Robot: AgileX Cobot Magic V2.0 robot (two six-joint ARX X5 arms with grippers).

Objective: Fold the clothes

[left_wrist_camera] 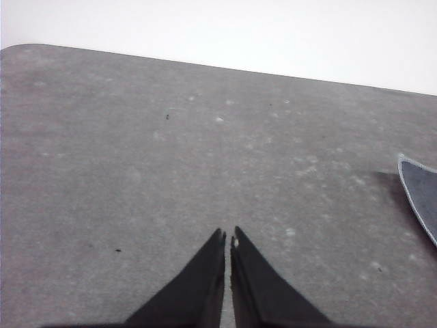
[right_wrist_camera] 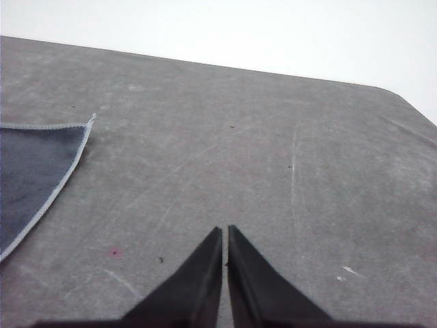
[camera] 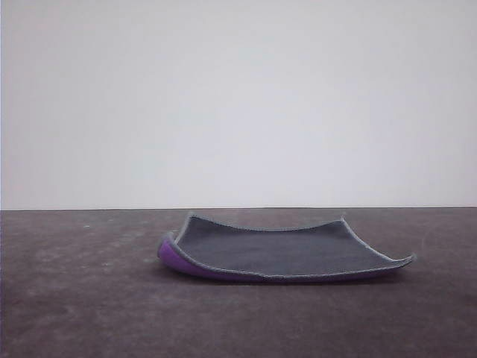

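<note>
Front view first: the cloth (camera: pixel 279 247) sits on the dark grey table (camera: pixel 74 298), roughly in the middle and a bit to the right. Dark grey face is up, and the light-grey stitched border runs all around it. It isn't lying totally flat: the left edge curls up so you can see the bright purple underside there, and the near right corner lifts a little off the surface too. Plain white wall (camera: pixel 238 97) behind the table.

Left wrist view: the left gripper (left_wrist_camera: pixel 228 237) hangs over bare tabletop (left_wrist_camera: pixel 136 150), its two black fingers pressed together with just a hairline gap between the tips, nothing held. A corner of the cloth (left_wrist_camera: pixel 422 191) pokes in at the edge, well apart from the fingers, dark face up with the pale stitching showing.

Right wrist view: same deal, the right gripper (right_wrist_camera: pixel 224 234) has its fingers closed up tip to tip and empty, over scuffed table (right_wrist_camera: pixel 287 150). A cloth corner (right_wrist_camera: pixel 34 164) lies off to the side, flat-ish, not touching the fingers.
</note>
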